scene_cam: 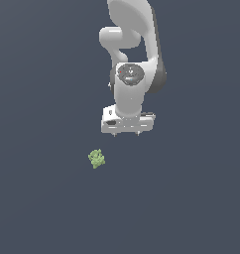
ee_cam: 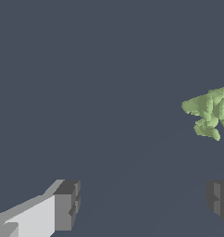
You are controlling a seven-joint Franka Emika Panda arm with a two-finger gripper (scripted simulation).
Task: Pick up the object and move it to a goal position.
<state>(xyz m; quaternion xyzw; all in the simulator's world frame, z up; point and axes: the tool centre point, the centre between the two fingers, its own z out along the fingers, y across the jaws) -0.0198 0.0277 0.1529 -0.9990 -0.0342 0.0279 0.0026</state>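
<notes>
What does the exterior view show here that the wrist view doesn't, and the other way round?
Only the exterior view shows the white robot arm and the whole tiny light-green knobbly object, lying apart from the white pincer, toward the exterior view's left of it. Only the wrist view shows the pincer's dark grey finger pads up close, standing wide apart with nothing between them; there the green object is cut off by the picture's edge. Both show the object, the open pincer and the plain dark blue-grey surface.
</notes>
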